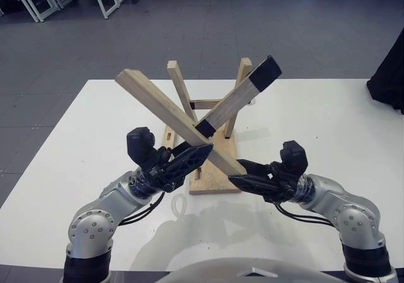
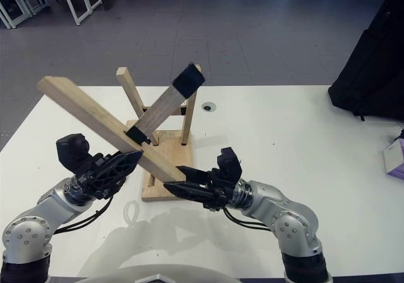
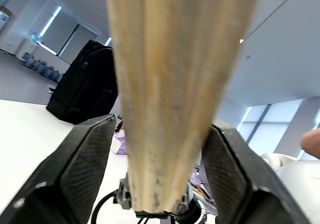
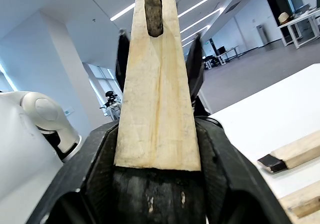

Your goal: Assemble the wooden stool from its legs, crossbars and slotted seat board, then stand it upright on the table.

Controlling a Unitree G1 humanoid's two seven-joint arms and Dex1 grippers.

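1. Two grippers hold the same long leg [image 1: 151,96], which slopes in the air over the middle of the worktop [image 1: 328,125]. Its low end is toward the near edge and its high end rises toward the left.
2. The right gripper [image 1: 235,170] has its fingers closed tight on the low end of the long leg. In the right wrist view the wood sits directly between them.
3. The left gripper [image 1: 205,155] takes the long leg at about its middle, from the under side. Its jaws press on two opposite faces of the wood, as the left wrist view shows.
4. A black-tipped bar [image 1: 237,100] meets the long leg just above the left gripper and rises from it toward the right. Its lower black end touches the leg. The right wrist view shows something dark in a slot of the leg, but one cannot tell how deep it sits.
5. The seat board [image 1: 211,180] lies flat in the middle of the worktop, below the low end of the long leg.
6. From the far part of the seat board stand a first upright leg [image 1: 178,87] and a second upright leg [image 1: 230,126]. A short crossbar [image 1: 207,104] joins them.
7. Near the far edge of the worktop there is a small round hole [image 2: 207,107]. At the right edge lies a small pale box [image 2: 394,158]. On the worktop at the far right corner stands a black bag [image 2: 372,55].
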